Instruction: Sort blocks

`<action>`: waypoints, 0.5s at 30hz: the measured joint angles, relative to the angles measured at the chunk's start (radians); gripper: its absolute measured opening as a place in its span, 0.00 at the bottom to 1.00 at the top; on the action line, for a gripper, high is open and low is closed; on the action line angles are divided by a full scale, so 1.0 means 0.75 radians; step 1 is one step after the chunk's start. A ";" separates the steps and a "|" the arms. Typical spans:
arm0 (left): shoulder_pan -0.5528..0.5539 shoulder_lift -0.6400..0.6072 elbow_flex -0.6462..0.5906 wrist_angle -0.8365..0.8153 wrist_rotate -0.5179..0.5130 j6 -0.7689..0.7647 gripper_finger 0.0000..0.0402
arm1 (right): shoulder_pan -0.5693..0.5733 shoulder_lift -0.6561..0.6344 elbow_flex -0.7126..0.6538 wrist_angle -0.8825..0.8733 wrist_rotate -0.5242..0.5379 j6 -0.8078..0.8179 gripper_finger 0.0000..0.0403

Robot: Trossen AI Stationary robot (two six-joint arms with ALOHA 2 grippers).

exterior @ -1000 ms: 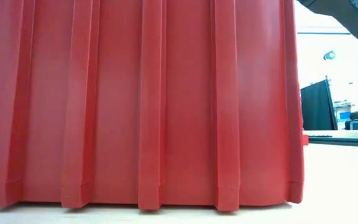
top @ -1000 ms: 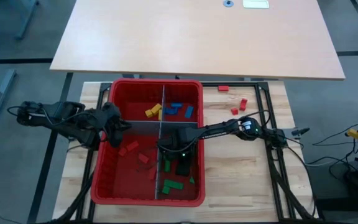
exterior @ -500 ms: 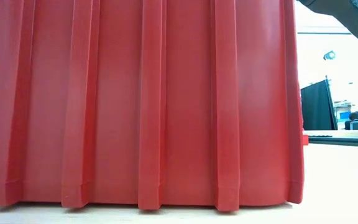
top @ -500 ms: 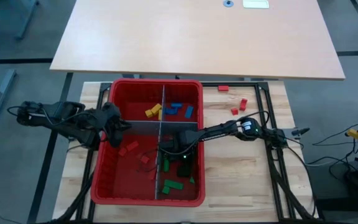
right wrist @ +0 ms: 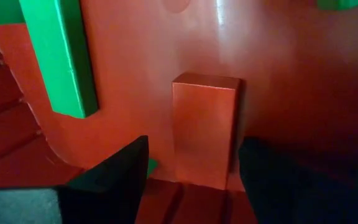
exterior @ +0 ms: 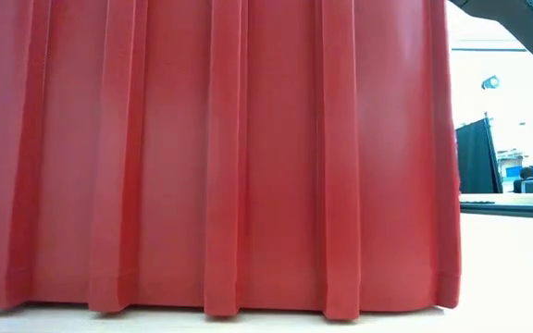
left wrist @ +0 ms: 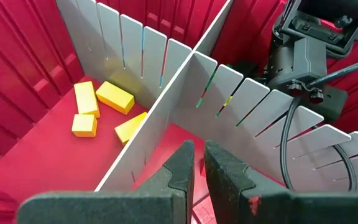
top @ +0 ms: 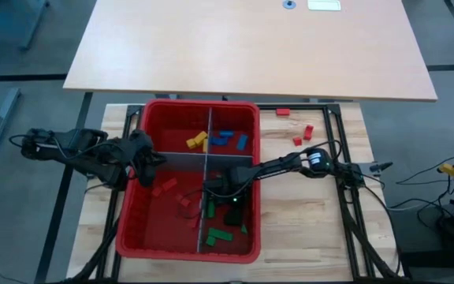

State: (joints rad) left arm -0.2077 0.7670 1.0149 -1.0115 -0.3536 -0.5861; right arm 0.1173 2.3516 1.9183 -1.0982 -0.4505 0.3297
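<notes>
A big red bin (top: 136, 229) is split by grey slotted panels (left wrist: 185, 81) into four compartments. They hold yellow blocks (top: 195, 141), blue blocks (top: 227, 139), red blocks (top: 164, 187) and green blocks (top: 217, 235). My right gripper (top: 228, 207) reaches down into the green compartment. It is open, with a finger on either side of a red block (right wrist: 204, 127) that lies flat on the bin floor, next to a green block (right wrist: 61, 56). My left gripper (left wrist: 197, 165) is shut and holds nothing, above the bin's left wall (top: 150, 160).
Three loose red blocks (top: 308, 130) lie on the wooden table to the right of the bin, toward the far edge. The bin's near wall (exterior: 211, 157) fills the low view. A pale tabletop (top: 251, 47) stands beyond the far edge.
The red bin has shifted a little toward the table's right edge. My right gripper has stayed inside the green compartment, moving slightly toward the near edge.
</notes>
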 joint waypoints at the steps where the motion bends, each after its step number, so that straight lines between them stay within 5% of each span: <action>1: 0.000 0.000 0.000 0.000 -0.002 0.000 0.06 | 0.001 -0.001 -0.015 0.009 -0.003 0.008 0.55; 15: 0.001 0.000 0.000 -0.001 -0.004 0.000 0.06 | 0.013 -0.004 -0.117 0.045 0.004 0.025 0.47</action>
State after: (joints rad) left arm -0.2073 0.7672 1.0149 -1.0119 -0.3565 -0.5861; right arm 0.1268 2.3486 1.8305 -1.0647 -0.4472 0.3486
